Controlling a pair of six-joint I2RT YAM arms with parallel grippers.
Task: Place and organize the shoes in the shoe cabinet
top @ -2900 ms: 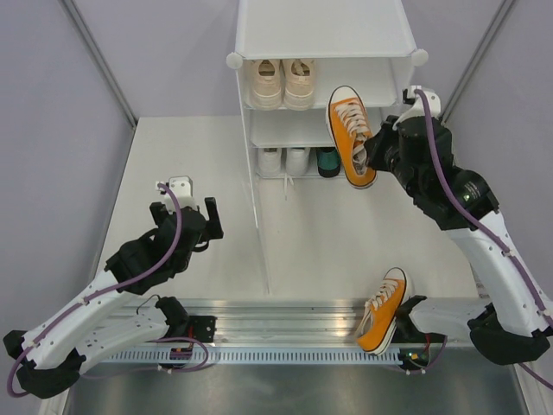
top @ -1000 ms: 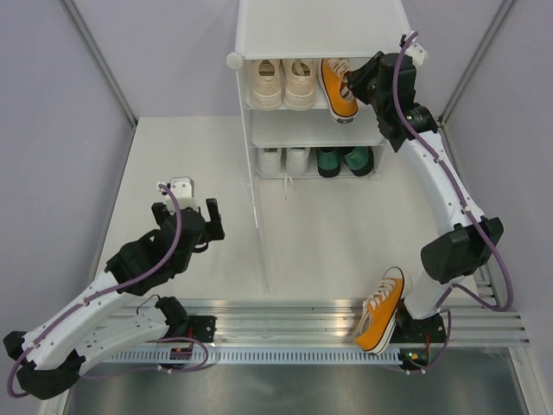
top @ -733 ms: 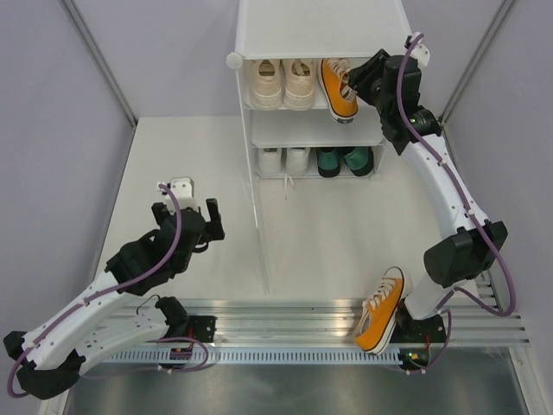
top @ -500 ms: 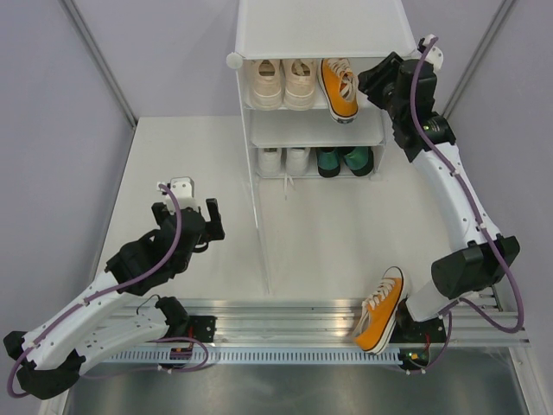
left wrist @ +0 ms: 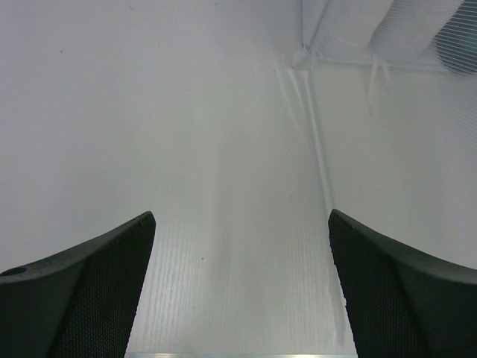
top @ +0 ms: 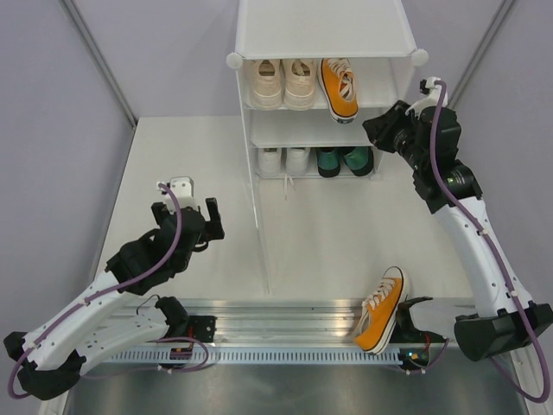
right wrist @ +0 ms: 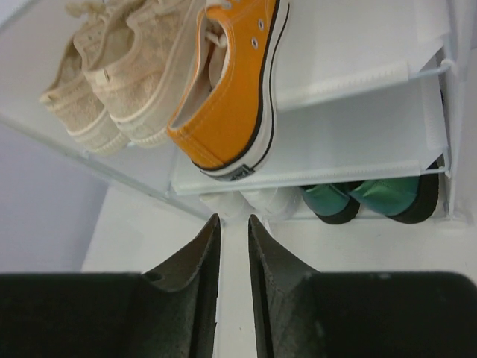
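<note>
On the left, our left gripper (top: 186, 216) hovers over the bare table (top: 173, 147) with its fingers spread wide and nothing between them, well apart from any shoe.

The shoe cabinet (top: 320, 26) stands at the far middle. Its upper tier holds the cream sneakers (top: 282, 82) and, just beside them, one orange sneaker (top: 339, 86) lying slightly askew with its heel toward the open front. The lower tier holds the white sneakers (top: 283, 160) and then the green shoes (top: 344, 160).

Our right gripper (top: 373, 130) hangs in front of the cabinet's right side. It is clear of the shelved shoe, its fingers are nearly together with only a slit showing, and it is empty.

We judge the task close to done, with seven shoes in and one out. The second orange sneaker (top: 383, 309) sits at the near edge by the right arm's base, leaning on the metal rail (top: 285, 316).

The next move, as we see it, is for the right arm to swing down to that shoe, open its fingers, grip it by the collar and carry it to the free space right of its mate — toe in first, so the pair lines up.
</note>
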